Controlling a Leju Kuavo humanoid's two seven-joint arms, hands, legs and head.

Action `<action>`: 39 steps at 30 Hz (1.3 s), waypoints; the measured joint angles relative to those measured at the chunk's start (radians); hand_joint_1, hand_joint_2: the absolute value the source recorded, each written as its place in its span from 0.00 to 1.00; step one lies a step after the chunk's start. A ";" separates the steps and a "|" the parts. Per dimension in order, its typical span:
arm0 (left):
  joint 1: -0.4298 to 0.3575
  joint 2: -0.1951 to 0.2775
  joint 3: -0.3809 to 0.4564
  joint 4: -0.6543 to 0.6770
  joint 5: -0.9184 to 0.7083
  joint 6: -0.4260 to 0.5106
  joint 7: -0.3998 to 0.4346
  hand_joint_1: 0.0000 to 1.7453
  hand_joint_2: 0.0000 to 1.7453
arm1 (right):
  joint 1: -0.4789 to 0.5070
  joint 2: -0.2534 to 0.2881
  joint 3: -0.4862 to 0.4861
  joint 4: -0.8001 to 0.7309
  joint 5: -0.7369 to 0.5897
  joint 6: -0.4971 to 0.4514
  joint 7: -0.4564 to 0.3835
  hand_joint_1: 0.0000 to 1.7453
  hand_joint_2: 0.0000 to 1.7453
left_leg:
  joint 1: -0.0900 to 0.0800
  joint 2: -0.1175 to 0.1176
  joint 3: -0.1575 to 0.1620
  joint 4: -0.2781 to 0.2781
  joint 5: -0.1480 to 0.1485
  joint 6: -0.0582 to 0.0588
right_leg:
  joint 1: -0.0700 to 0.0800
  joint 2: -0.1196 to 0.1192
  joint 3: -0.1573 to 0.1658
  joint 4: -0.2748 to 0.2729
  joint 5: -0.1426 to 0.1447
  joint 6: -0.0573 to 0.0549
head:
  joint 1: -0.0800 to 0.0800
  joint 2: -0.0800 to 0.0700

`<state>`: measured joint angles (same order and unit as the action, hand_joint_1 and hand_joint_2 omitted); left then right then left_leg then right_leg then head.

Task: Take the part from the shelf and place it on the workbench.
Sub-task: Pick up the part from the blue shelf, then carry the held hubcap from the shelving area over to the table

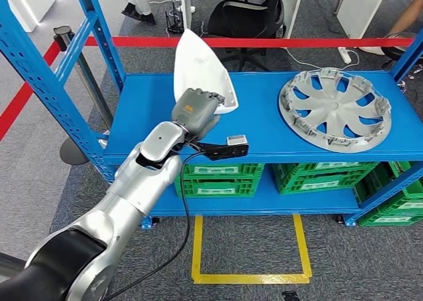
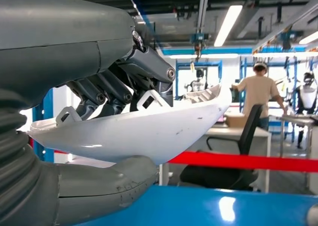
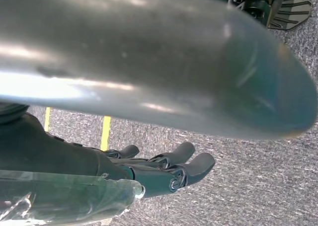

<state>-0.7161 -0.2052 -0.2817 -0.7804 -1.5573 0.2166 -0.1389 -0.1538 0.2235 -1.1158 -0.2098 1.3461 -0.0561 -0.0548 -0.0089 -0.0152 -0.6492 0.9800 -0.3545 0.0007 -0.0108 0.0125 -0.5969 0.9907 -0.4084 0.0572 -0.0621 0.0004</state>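
White part [image 1: 199, 66], a curved shell, tilted up off the blue shelf [image 1: 149, 116] near its left half, lower edge well clear of the shelf board. Held by the left robot hand [image 1: 197, 112]: in the left wrist view, part [image 2: 150, 131] clamped between the thick thumb below and the darker fingers [image 2: 112, 89] curled over its upper rim. Grip firm by the look of it, seated near one end of the shell, leaving the long pointed end unsupported.

Right robot hand [image 3: 165, 169] hanging toward the grey carpet floor, fingers stretched out side by side, holding nothing.

Further along the same shelf, well apart from the part, a silver wheel cover [image 1: 334, 109] lying flat. Green crates [image 1: 219, 178] on the lower shelf level. Yellow tape rectangle [image 1: 249, 274] on the floor in front of the shelf. Red barrier tape [image 1: 299, 42] behind, an office chair [image 1: 249, 16] beyond it, and a person [image 2: 262, 94] standing in the background of the left wrist view.

Step in hand, as judged: the pick-up, with the part grasped and lifted off the shelf. A white-topped workbench to be seen in the background of the left wrist view. Next move likely calls for staying clear of the shelf board and uprights, drawing the arm back, then turning toward the workbench while keeping the overhanging end from swinging or slipping.
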 joint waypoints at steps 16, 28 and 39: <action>0.135 -0.004 -0.160 -0.311 0.113 -0.048 -0.034 1.00 1.00 | 0.017 0.000 -0.019 -0.001 -0.016 -0.008 -0.009 0.00 0.00 | 0.000 0.000 -0.001 0.000 -0.001 0.001 | 0.000 0.000 0.000 0.000 -0.001 0.001 | 0.000 0.000; 0.173 -0.004 -0.178 -0.354 0.186 -0.045 -0.017 1.00 1.00 | 0.016 -0.001 -0.024 -0.001 -0.016 -0.008 -0.009 0.00 0.00 | 0.000 0.000 -0.001 0.000 -0.001 0.001 | 0.000 0.000 0.000 0.000 -0.001 0.001 | 0.000 0.000; 0.200 -0.003 -0.178 -0.386 0.177 -0.045 -0.010 1.00 1.00 | 0.018 -0.001 -0.025 -0.001 -0.017 -0.008 -0.010 0.00 0.00 | 0.000 0.000 -0.001 0.000 -0.001 0.001 | 0.000 0.000 0.000 0.000 -0.001 0.001 | 0.000 0.000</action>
<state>-0.5162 -0.2083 -0.4595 -1.1668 -1.3800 0.1719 -0.1492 -0.1356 0.2224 -1.1407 -0.2109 1.3294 -0.0637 -0.0644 -0.0090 -0.0153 -0.6502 0.9800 -0.3550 0.0015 -0.0108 0.0121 -0.5972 0.9907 -0.4094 0.0586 -0.0621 0.0004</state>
